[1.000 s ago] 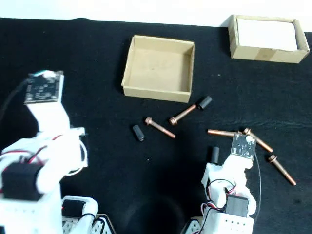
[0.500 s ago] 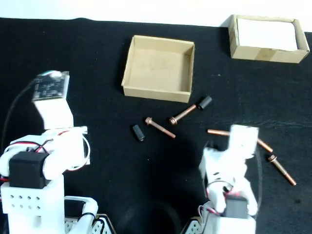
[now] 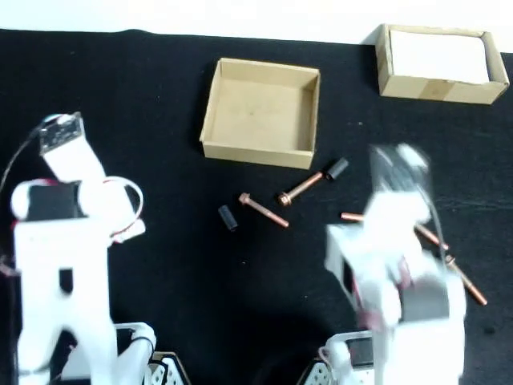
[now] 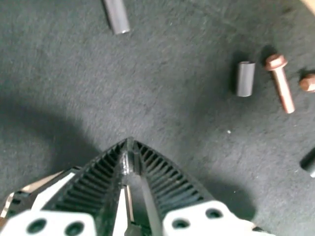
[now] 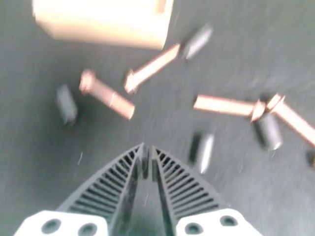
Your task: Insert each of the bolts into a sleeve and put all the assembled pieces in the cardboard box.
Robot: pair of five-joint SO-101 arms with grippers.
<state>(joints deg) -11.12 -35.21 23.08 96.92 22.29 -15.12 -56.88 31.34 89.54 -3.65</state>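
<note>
An open cardboard box [image 3: 260, 112] stands at the table's far middle. In front of it lie two copper bolts [image 3: 263, 210] [image 3: 300, 188] and two black sleeves [image 3: 228, 218] [image 3: 336, 168]. More bolts [image 3: 465, 281] lie to the right, partly behind the blurred right arm [image 3: 393, 241]. My left gripper [image 4: 129, 147] is shut and holds nothing above bare cloth, with a sleeve [image 4: 245, 78] and a bolt [image 4: 280, 88] beyond it. My right gripper [image 5: 146, 147] is also shut with nothing in it, close to a sleeve [image 5: 205, 150]. Ahead of it are bolts [image 5: 106, 98] [image 5: 226, 105] and the box [image 5: 103, 19].
A second cardboard box [image 3: 437, 60] with a white inside stands at the far right corner. The left arm [image 3: 64, 216] stands tall at the left side. Black cloth covers the table, with open room in the near middle.
Both arms have moved from folded poses. The right arm swung up and forward over the bolts on the right and now hides the sleeve beside it. The left arm's wrist sank and drew left.
</note>
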